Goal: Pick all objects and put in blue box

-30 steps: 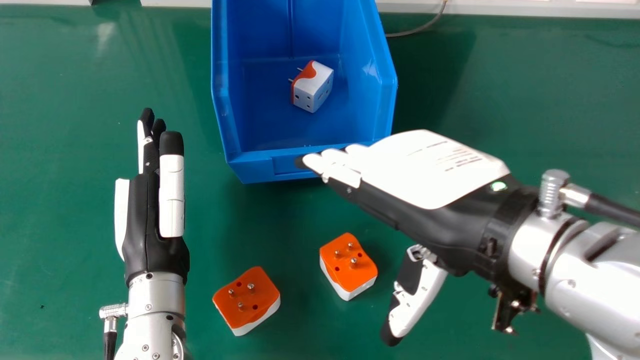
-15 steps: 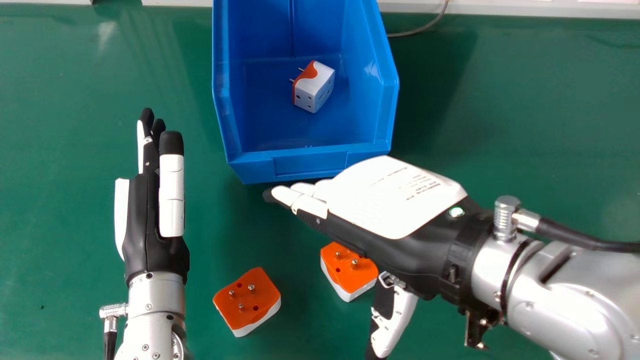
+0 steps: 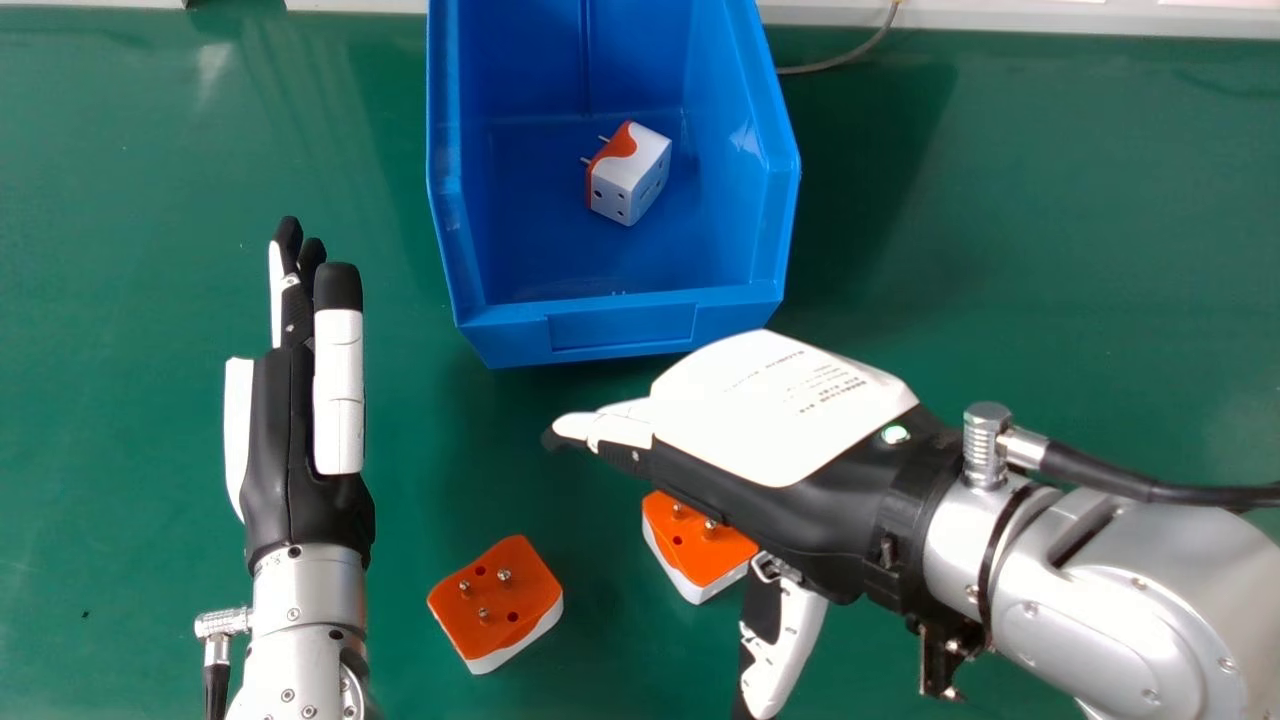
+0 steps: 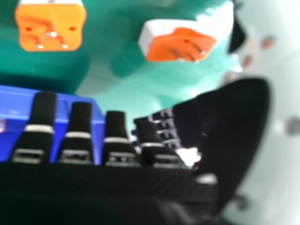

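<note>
My right hand (image 3: 790,430) is open above the table, its palm partly over one orange and white plug adapter (image 3: 695,548), with nothing held. A second adapter (image 3: 497,600) lies pins up between my two hands. Inside the blue box (image 3: 620,325) rests a third adapter (image 3: 628,175) on its side. My left hand (image 3: 300,440) is open at the left, fingers straight toward the far side. In the right hand view are my right hand's fingers (image 4: 79,133), the blue box (image 4: 16,105) and two adapters (image 4: 51,26) (image 4: 180,42).
The green table (image 3: 1080,250) surrounds the box. A thin grey cable (image 3: 845,58) runs from the box's far right side to the light strip along the table's back edge.
My right hand has moved left and nearer, from the box's front edge to over the right adapter, partly covering it. The left hand has hardly shifted.
</note>
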Robot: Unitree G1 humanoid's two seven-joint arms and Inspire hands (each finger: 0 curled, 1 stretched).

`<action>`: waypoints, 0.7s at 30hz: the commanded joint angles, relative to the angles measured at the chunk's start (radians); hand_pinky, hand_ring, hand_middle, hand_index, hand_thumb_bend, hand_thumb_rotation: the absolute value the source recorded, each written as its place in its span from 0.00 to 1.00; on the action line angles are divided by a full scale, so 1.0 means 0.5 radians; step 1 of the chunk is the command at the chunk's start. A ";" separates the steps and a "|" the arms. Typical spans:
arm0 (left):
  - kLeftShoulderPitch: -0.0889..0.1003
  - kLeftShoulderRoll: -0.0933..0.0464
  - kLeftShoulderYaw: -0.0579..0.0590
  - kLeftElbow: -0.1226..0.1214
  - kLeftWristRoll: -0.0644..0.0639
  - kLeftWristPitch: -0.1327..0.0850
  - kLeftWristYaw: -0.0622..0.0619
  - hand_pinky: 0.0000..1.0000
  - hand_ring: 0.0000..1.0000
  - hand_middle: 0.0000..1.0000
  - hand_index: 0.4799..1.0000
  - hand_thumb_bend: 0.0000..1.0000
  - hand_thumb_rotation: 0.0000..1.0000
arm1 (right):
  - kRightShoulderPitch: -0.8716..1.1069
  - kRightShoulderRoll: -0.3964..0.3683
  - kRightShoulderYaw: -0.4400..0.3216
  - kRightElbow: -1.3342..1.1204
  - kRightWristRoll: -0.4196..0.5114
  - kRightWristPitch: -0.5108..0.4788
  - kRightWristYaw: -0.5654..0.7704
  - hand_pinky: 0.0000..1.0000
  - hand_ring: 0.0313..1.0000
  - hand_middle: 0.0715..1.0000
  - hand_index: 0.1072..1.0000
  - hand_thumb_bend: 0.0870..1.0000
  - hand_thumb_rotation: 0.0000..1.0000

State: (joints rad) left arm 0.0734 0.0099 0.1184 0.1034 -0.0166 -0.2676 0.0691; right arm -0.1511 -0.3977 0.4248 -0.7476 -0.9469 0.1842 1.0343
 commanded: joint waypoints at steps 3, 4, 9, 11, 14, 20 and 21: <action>-0.007 0.006 -0.007 -0.040 0.028 -0.007 0.013 1.00 1.00 1.00 1.00 0.90 1.00 | -0.043 -0.006 -0.022 0.029 -0.018 -0.035 -0.052 0.71 0.81 0.86 0.87 0.95 0.05; -0.005 0.010 -0.009 -0.042 0.038 -0.005 0.015 1.00 1.00 1.00 1.00 0.90 1.00 | -0.046 -0.009 -0.019 0.043 -0.024 -0.036 -0.057 0.70 0.80 0.85 0.87 0.95 0.05; -0.005 0.005 -0.005 -0.045 0.031 -0.004 0.010 1.00 1.00 1.00 1.00 0.91 1.00 | -0.055 -0.013 -0.015 0.103 -0.044 -0.043 -0.084 0.70 0.80 0.85 0.86 0.95 0.05; -0.004 0.002 -0.002 -0.049 0.018 0.005 0.003 1.00 1.00 1.00 1.00 0.91 1.00 | -0.054 -0.013 -0.015 0.119 -0.044 -0.048 -0.099 0.71 0.80 0.85 0.86 0.94 0.06; -0.002 0.004 -0.001 -0.058 0.002 0.017 -0.011 1.00 1.00 1.00 1.00 0.91 1.00 | -0.049 -0.008 -0.016 0.141 -0.035 -0.052 -0.124 0.71 0.81 0.85 0.85 0.95 0.06; -0.010 -0.001 0.004 -0.047 -0.013 0.004 -0.012 1.00 1.00 1.00 1.00 0.91 1.00 | -0.059 -0.012 -0.007 0.183 -0.057 -0.067 -0.144 0.72 0.82 0.86 0.85 0.95 0.08; -0.009 0.000 0.004 -0.048 -0.015 0.004 -0.015 1.00 1.00 1.00 1.00 0.91 1.00 | -0.060 -0.011 -0.005 0.193 -0.064 -0.067 -0.148 0.72 0.82 0.86 0.85 0.95 0.08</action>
State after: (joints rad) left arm 0.0735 0.0097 0.1209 0.0999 -0.0195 -0.2498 0.0658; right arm -0.1625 -0.4048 0.4256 -0.6465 -0.9599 0.1612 0.9800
